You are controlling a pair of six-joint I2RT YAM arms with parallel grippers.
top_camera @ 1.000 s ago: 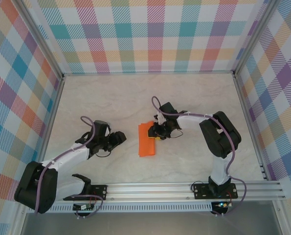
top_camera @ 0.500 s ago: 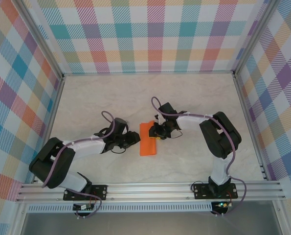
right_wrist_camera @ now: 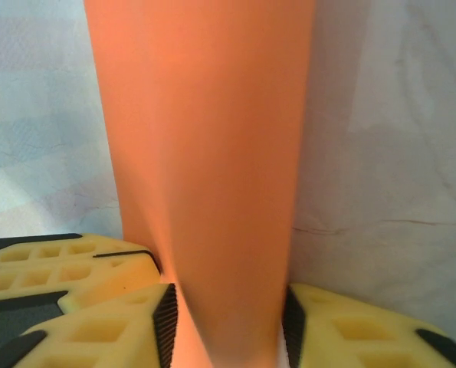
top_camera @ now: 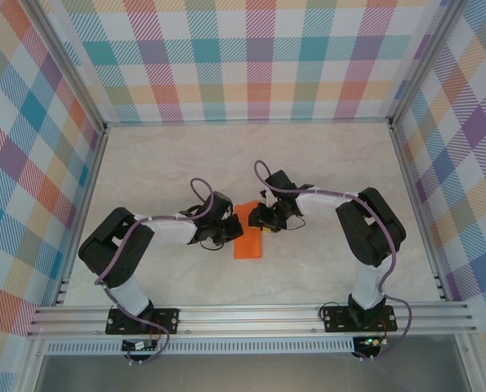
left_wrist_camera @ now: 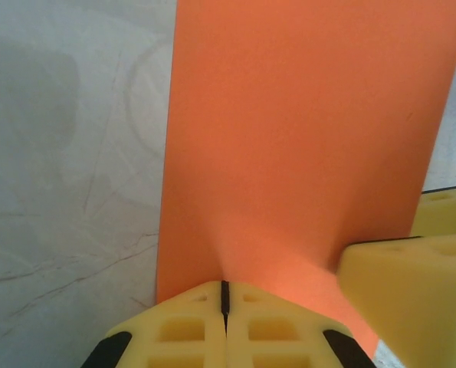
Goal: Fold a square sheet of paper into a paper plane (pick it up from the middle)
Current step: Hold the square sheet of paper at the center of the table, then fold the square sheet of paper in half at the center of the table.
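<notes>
Against the left edge of the square sheet of paper [top_camera: 248, 242]: left gripper [left_wrist_camera: 224, 285] closed; right gripper [right_wrist_camera: 228, 307] astride it, jaws apart. Best pressed down without sliding.

Left tool [left_wrist_camera: 224, 295] closed tight, right tool [right_wrist_camera: 228, 310] ajar

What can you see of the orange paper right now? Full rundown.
The sheet of paper is plain bright orange, matte, unmarked: a narrow rectangle, apparently folded over, not yet a plane. It lies on the pale marbled table, long side running near to far in the top view, slightly tilted. The left gripper is shut at its edge, where the paper puckers as if pinched. The right gripper straddles it from the other side, jaws apart, paper bowed between them.
</notes>
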